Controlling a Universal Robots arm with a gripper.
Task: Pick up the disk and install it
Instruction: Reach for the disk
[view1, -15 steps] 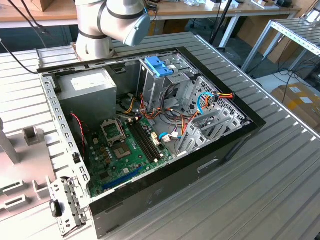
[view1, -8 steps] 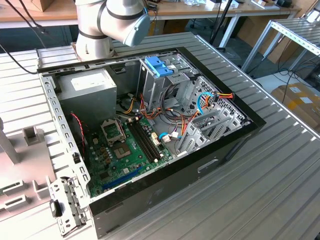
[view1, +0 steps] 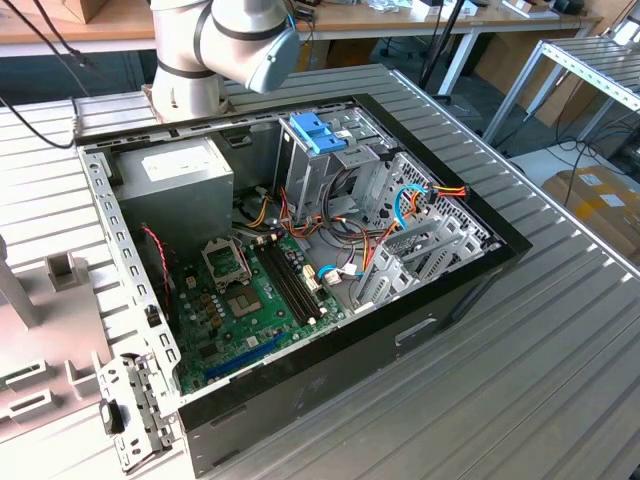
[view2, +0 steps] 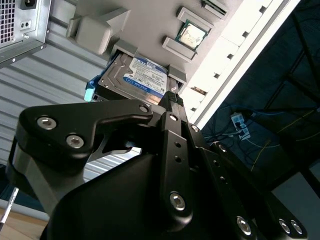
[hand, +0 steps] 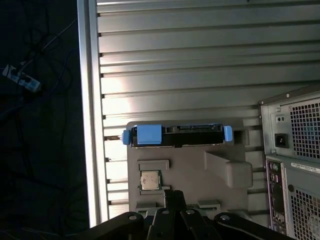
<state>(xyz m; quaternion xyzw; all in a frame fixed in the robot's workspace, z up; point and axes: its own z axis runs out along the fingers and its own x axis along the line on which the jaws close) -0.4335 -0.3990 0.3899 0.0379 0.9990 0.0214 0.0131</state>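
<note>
Disk (hand: 175, 135) stands in the slot along one edge of the grey fixture plate (hand: 192, 167), with the blue carrier tabs showing at both ends. The second wrist view gives me its labelled face. A processor chip (hand: 149, 180) lies in a pocket on the same plate. Gripper (hand: 173, 194) hangs over the plate on the chip's side, well clear of the disk, jaws drawn together on nothing. The open computer case (view1: 330, 250) stands just beside the plate.

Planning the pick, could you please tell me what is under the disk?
The disk sits on a grey holder plate, near a processor chip. The disk itself covers the part of the plate directly beneath it.
</note>
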